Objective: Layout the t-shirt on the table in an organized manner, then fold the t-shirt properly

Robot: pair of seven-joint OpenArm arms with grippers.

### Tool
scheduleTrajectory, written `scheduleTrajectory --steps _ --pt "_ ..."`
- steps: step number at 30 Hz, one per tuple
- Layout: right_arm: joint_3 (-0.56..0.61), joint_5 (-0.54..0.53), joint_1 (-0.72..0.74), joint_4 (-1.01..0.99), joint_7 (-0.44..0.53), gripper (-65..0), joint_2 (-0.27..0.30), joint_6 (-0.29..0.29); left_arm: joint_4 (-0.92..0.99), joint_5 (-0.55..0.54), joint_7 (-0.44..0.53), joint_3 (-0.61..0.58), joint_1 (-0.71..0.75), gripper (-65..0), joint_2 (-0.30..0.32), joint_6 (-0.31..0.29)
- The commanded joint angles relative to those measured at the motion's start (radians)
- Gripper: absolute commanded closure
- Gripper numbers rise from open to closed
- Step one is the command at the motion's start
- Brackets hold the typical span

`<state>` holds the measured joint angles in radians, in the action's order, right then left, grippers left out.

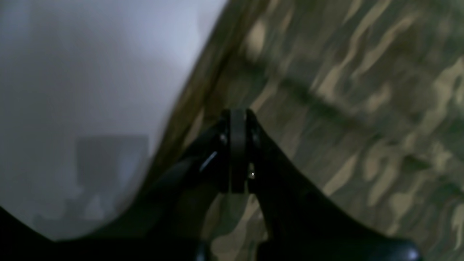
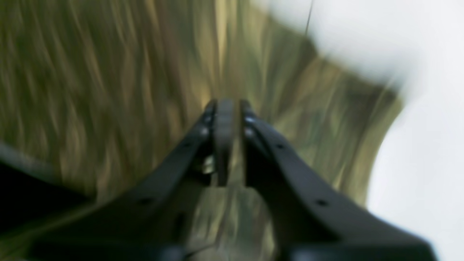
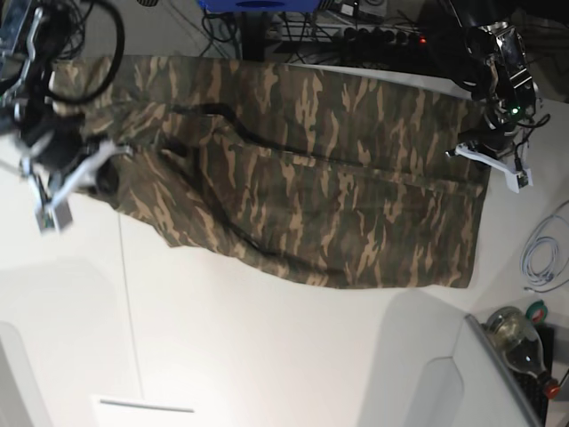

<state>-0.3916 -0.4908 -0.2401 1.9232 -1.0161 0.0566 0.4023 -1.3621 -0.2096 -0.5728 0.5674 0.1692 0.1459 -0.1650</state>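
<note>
Black pincer fingers of the left gripper (image 1: 238,119) were pressed together on a fold of the t-shirt (image 3: 302,169); in the left wrist view camouflage cloth ran beneath and past the fingertips, with its hem slanting from twelve o'clock down toward seven. In the base view this gripper (image 3: 487,153) sat at the shirt's three o'clock edge. The right gripper (image 2: 224,107) showed a narrow slit between its fingers, with blurred cloth under them; whether it pinched the cloth or had let go could not be told. In the base view it (image 3: 67,182) stood at the shirt's nine o'clock edge.

Camouflage cloth lay spread on the white table (image 3: 267,356), its long axis running from nine to three o'clock, the far hem near the table's twelve o'clock edge. Its near hem sagged from nine o'clock down toward five. Bare table lay open from the shirt toward six o'clock, crossed by a thin dark seam line (image 3: 131,302).

A white cable (image 3: 540,258) coiled at four o'clock, off the shirt. A bottle (image 3: 518,336) lay at five o'clock beyond the table's curved edge. Dark cables and a power strip (image 3: 356,36) crowded twelve o'clock.
</note>
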Motion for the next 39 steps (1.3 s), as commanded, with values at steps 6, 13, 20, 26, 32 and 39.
scheduleTrajectory --steps 6,13,20,26,32,39 --pt "0.073 -0.004 0.256 -0.342 -0.008 -47.4 0.082 0.001 -0.05 -0.003 0.018 0.004 0.002 0.0 0.013 -0.005" --pt "0.265 -0.004 0.368 -0.632 0.124 -39.0 0.136 0.001 -0.05 -0.003 0.018 0.003 0.002 0.0 0.013 -0.005" --pt "0.273 -0.004 0.365 -0.664 0.127 -39.0 0.137 0.001 -0.05 -0.003 0.018 0.004 0.002 0.0 0.013 -0.005" --pt "0.273 -0.004 0.327 -0.601 0.121 -22.2 0.134 0.001 -0.049 -0.003 0.018 0.003 0.002 0.0 0.013 -0.005" --pt "0.273 -0.004 0.313 -0.571 0.119 -1.7 0.136 0.001 -0.049 -0.003 0.017 0.003 0.002 0.0 0.013 -0.005" --pt "0.267 -0.006 0.338 -0.561 0.119 -0.2 0.139 0.001 -0.049 -0.003 0.017 0.004 0.002 0.0 0.013 -0.005"
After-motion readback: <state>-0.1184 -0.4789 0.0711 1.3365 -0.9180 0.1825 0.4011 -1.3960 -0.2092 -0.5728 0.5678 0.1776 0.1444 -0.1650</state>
